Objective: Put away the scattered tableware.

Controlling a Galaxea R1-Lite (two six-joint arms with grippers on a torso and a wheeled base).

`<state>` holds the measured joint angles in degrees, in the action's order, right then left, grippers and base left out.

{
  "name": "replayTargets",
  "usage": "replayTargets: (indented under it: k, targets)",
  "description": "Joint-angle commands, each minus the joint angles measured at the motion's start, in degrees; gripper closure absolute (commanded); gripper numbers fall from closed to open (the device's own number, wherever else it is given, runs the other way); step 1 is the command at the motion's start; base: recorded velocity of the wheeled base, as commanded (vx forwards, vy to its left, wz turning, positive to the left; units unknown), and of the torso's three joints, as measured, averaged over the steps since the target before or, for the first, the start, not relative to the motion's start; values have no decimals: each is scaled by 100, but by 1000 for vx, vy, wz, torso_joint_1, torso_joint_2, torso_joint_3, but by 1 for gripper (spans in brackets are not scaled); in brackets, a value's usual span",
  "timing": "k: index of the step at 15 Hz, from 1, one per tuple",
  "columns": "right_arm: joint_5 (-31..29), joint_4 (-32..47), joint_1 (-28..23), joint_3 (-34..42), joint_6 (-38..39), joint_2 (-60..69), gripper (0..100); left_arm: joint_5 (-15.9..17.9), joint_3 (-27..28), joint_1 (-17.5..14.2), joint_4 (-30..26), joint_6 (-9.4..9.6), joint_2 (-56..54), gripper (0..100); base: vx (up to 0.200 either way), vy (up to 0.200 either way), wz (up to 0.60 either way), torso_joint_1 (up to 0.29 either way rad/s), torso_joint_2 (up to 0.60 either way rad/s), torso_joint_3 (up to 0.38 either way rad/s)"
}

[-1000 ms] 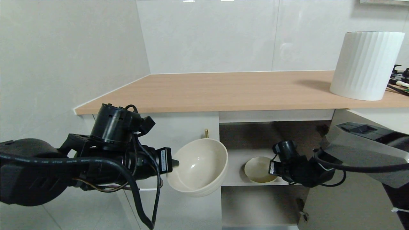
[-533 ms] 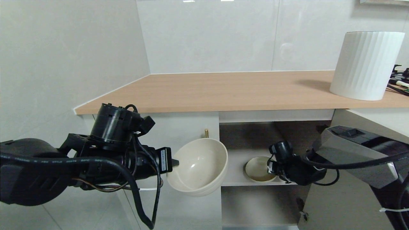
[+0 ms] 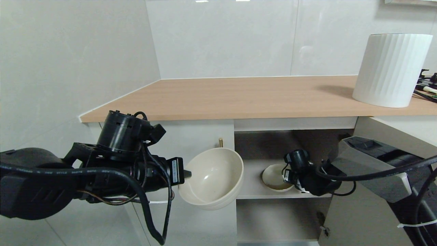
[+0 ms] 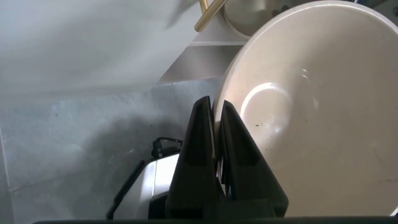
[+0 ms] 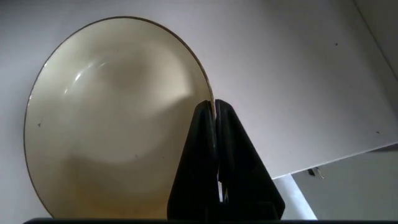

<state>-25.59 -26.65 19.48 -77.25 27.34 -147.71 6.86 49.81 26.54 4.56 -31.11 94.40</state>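
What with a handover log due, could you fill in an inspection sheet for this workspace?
Surface: light wooden countertop above an open white cabinet.
Job's things: large cream bowl held before the cabinet; small cream dish over the cabinet's upper shelf.
Clutter: white ribbed cylinder and dark tools on the countertop's right end.
Grippers: left gripper shut on the bowl's rim; right gripper shut on the dish's rim.
Cables: black cables loop along both arms.
Surroundings: pale tiled walls.

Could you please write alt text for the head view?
The left tool grips a large cream bowl by its rim before an open cabinet; the right tool grips a small dish over the cabinet's shelf. A white ribbed container stands on the counter.
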Motion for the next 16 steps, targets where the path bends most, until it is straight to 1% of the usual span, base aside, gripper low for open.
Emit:
replayTargets:
  k: [1, 2, 3, 7, 11, 12, 14, 16]
  targets:
    - [-16, 37, 3, -132, 8, -56, 100, -1, 2, 0, 1, 0, 8, 100, 0, 0, 0, 0, 0, 0]
    - [-113, 37, 3, -159, -1, -100, 100, -1, 2, 0, 10, 0, 8, 100, 0, 0, 0, 0, 0, 0]
    - [-139, 37, 3, -167, -1, -117, 0, -1, 2, 0, 10, 0, 8, 100, 0, 0, 0, 0, 0, 0]
    - [-175, 11, 3, -247, 25, -117, 0, -1, 2, 0, 10, 0, 17, 100, 0, 0, 0, 0, 0, 0]
    - [-219, 37, 12, -141, 219, 138, 0, -62, 2, 0, 19, 0, 78, 100, 0, 0, 0, 0, 0, 0]
    - [-219, 28, 38, 167, 263, 392, 0, -106, 11, 0, 19, 0, 105, 100, 0, 0, 0, 0, 0, 0]
    - [-183, 28, 65, 553, 263, 823, 0, -141, 20, 18, 19, 0, 157, 100, 0, 0, 0, 0, 0, 0]
    - [238, 46, 258, 1406, 245, 1904, 0, -370, 117, 185, 10, 0, 377, 100, 0, 0, 0, 0, 0, 0]
